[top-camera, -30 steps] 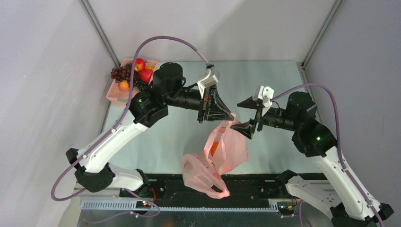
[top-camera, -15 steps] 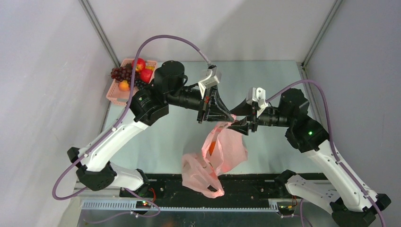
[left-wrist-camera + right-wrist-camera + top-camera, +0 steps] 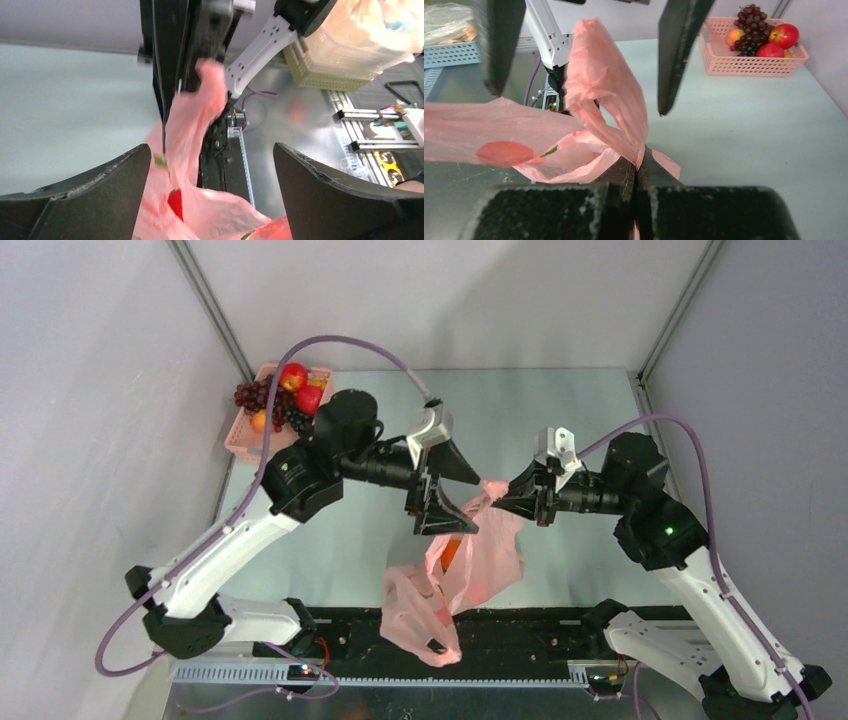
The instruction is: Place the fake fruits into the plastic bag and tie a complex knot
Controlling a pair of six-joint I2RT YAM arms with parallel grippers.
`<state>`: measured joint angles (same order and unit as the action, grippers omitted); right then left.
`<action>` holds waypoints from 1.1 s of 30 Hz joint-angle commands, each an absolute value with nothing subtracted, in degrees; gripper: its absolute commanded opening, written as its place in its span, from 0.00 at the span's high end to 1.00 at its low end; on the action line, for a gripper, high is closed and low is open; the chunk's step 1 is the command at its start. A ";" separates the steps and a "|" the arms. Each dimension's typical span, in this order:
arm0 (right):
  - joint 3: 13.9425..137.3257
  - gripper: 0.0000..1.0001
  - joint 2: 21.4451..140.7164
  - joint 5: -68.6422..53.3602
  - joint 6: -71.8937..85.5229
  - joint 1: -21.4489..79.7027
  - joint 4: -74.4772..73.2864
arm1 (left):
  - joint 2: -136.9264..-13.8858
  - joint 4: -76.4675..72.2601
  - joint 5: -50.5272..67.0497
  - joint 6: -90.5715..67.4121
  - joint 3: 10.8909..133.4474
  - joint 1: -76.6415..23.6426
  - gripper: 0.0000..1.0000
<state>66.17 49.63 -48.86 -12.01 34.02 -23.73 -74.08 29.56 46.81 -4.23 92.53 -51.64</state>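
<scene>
The pink plastic bag (image 3: 478, 560) hangs over the near middle of the table, with an orange fruit (image 3: 452, 553) showing through it. My right gripper (image 3: 500, 496) is shut on a bunched handle of the bag (image 3: 604, 95), pinched at the fingertips (image 3: 639, 165). My left gripper (image 3: 474, 504) stands open around the same handle, its fingers (image 3: 100, 190) wide apart and not touching the film (image 3: 200, 120). Other fake fruits, a grape bunch (image 3: 751, 25), red apples (image 3: 784, 35) and an orange (image 3: 734, 36), lie in the basket.
The pink lattice basket (image 3: 240, 440) sits at the table's back left corner, also seen in the right wrist view (image 3: 749, 65). A black rail (image 3: 540, 625) runs along the near edge below the bag. Grey walls close in the left, back and right.
My left gripper has opened and let go of the bag handle. My right gripper moved in leftward and shut on that handle. The bag has sagged slightly.
</scene>
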 commanded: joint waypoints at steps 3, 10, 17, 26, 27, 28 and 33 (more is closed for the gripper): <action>66.41 1.00 46.26 -46.85 -10.04 32.14 -25.08 | -62.65 27.61 43.83 1.31 80.76 -51.10 0.01; 66.47 1.00 46.61 -46.21 -8.52 31.81 -24.29 | -52.07 20.76 53.51 -1.85 69.12 -51.05 0.01; 66.46 1.00 47.48 -46.06 -7.48 31.81 -23.52 | -47.03 25.44 59.30 -0.68 66.30 -51.03 0.01; 66.49 1.00 47.65 -45.41 -6.42 31.82 -22.81 | -43.42 24.66 62.54 -2.06 64.54 -51.05 0.01; 66.51 1.00 47.60 -45.38 -6.42 31.82 -22.74 | -43.90 24.59 63.60 -2.14 64.06 -51.04 0.01; 66.46 1.00 47.52 -45.29 -6.35 31.79 -22.65 | -44.19 24.34 64.28 -2.34 63.80 -51.10 0.01; 66.45 1.00 47.32 -45.26 -5.98 31.77 -22.54 | -46.57 24.97 66.32 -2.19 62.78 -53.08 0.01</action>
